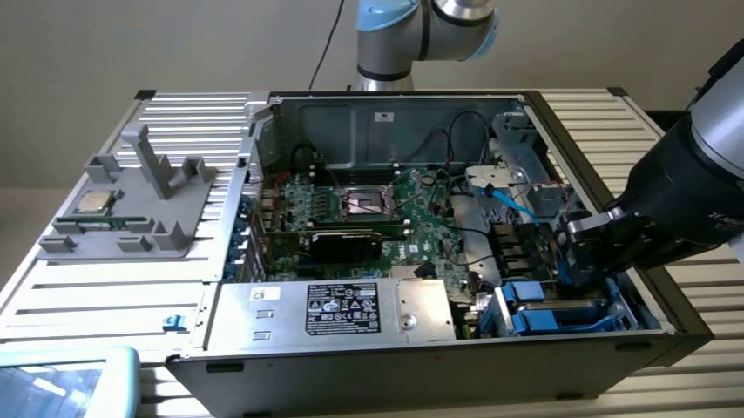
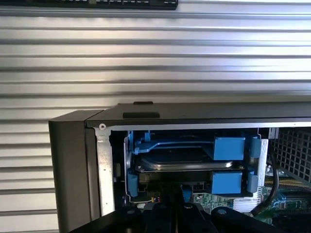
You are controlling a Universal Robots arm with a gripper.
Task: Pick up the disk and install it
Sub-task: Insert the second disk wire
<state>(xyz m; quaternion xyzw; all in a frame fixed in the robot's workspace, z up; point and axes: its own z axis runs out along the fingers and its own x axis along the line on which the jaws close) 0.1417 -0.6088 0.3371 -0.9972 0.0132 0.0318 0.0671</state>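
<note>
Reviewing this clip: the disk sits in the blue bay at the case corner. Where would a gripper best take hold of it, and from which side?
Probably by the blue rails along the disk, coming from the case's open side. It lies flat in the bay, so only its rounded edge and the rail tabs face outward. The gripper hangs at that opening, jaws shut.

The arm (image 1: 426, 33) is seen reaching in from the exterior view's right, its black wrist (image 1: 686, 196) angled downward. The gripper (image 1: 578, 261) is held low at the wrist's lower end, with its jaws closed together.
</note>
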